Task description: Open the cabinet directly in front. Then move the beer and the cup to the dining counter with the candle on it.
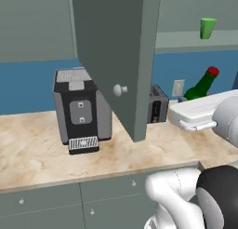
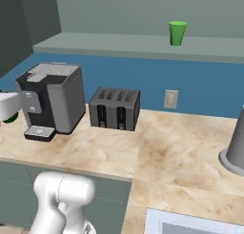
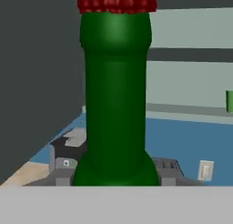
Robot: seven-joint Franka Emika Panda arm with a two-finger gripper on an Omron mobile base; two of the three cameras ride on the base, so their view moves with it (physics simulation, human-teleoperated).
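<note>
The grey-green cabinet door (image 1: 116,51) stands swung open toward me, its round pale knob (image 1: 120,89) facing left. On the cabinet's bottom shelf (image 2: 119,43) stands the small bright green cup (image 1: 208,28) (image 2: 177,32). The beer (image 1: 202,85) hangs tilted in the air above the worktop, red cap up and to the right. My gripper (image 1: 188,101) is shut on its lower body, and the white hand hides the fingers. In the hand view the bottle's neck (image 3: 116,95) rises close in front of the camera. The dining counter is out of view.
On the marble worktop (image 2: 157,147) stand a coffee machine (image 1: 81,109) (image 2: 52,100) and a dark toaster (image 2: 115,108). A wall outlet (image 2: 170,99) sits on the blue backsplash. A grey tapered object (image 2: 236,145) stands at the right edge. Drawers with small knobs (image 1: 46,205) run below.
</note>
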